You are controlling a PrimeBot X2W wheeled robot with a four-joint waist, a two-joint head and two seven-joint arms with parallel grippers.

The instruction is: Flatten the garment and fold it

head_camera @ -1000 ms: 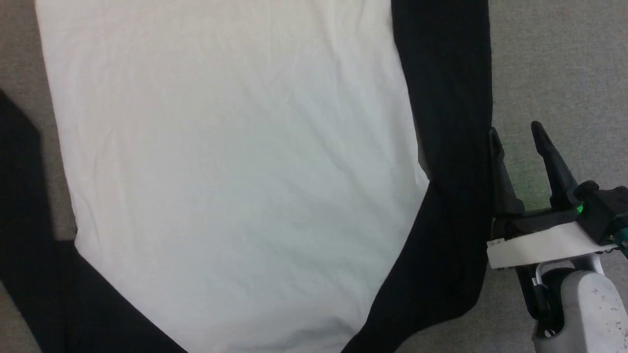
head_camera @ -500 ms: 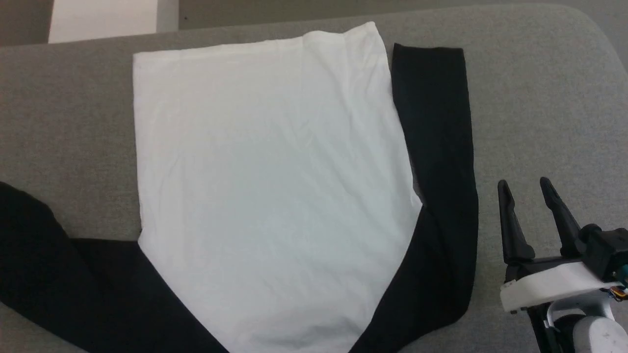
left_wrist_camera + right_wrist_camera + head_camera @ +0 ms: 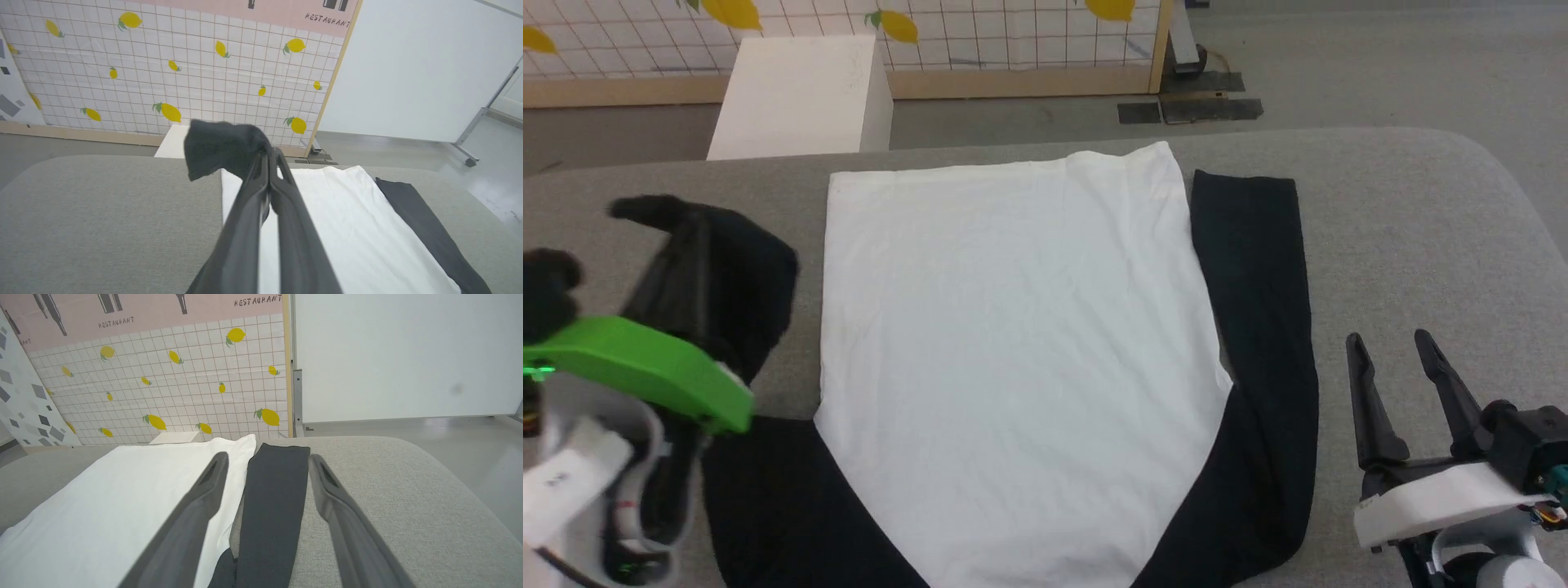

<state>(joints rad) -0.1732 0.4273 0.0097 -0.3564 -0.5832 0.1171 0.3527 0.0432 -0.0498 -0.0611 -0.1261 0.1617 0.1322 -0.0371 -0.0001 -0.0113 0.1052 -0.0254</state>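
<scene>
Garment pinched by left gripper.

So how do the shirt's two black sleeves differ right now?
The left sleeve is lifted and bunched; the right sleeve lies flat and straight beside the white body. The left sleeve is pinched in the shut left gripper; the right sleeve is untouched, the open right gripper beside it. Both are black.

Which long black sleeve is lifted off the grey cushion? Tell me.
The left long black sleeve, pinched up by the left hand; the right black sleeve lies flat.
</scene>
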